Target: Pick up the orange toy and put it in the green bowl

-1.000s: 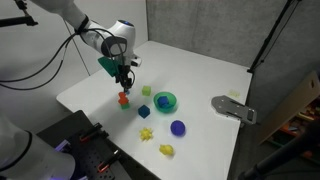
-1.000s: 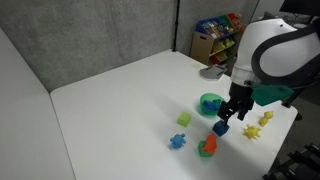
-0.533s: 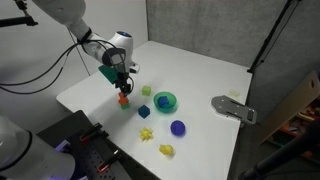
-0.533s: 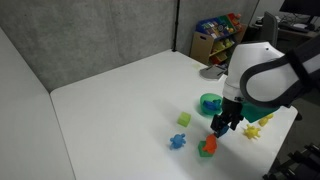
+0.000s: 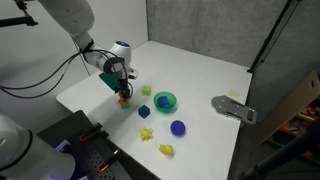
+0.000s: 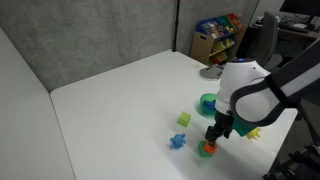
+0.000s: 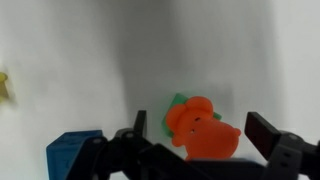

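The orange toy (image 5: 124,100) lies on a green block on the white table near its front edge; it also shows in an exterior view (image 6: 207,149) and fills the lower middle of the wrist view (image 7: 195,135), with a bit of green under it. My gripper (image 5: 122,91) (image 6: 213,138) is low over the toy, open, with one finger on each side of it (image 7: 203,128). The green bowl (image 5: 165,102) stands a short way off on the table; my arm partly hides it in an exterior view (image 6: 206,103).
A small green cube (image 5: 146,90) (image 6: 184,119), a blue toy (image 5: 144,111) (image 6: 178,141), a yellow star-like toy (image 5: 146,132), a dark blue ball (image 5: 178,127) and a yellow lumpy toy (image 5: 166,150) lie nearby. A grey device (image 5: 233,108) sits at the table's far side.
My gripper has come down from above the orange toy until its open fingers straddle it. The toy and the other things have not moved.
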Controlling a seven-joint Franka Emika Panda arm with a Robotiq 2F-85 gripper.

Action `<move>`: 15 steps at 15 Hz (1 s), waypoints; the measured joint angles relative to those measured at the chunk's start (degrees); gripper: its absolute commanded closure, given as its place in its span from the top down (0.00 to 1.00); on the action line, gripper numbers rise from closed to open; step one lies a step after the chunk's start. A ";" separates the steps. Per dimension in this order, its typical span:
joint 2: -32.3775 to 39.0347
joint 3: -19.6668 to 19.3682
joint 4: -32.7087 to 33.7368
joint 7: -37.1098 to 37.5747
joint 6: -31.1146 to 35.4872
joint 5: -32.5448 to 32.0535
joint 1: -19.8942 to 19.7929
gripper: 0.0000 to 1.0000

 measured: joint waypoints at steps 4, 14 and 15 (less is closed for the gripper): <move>1.74 -0.03 1.17 0.02 1.39 -1.28 0.75 0.49; 1.35 0.01 2.39 -0.08 2.16 -2.91 2.37 0.15; 1.21 0.04 2.38 -0.10 2.16 -2.91 2.32 0.15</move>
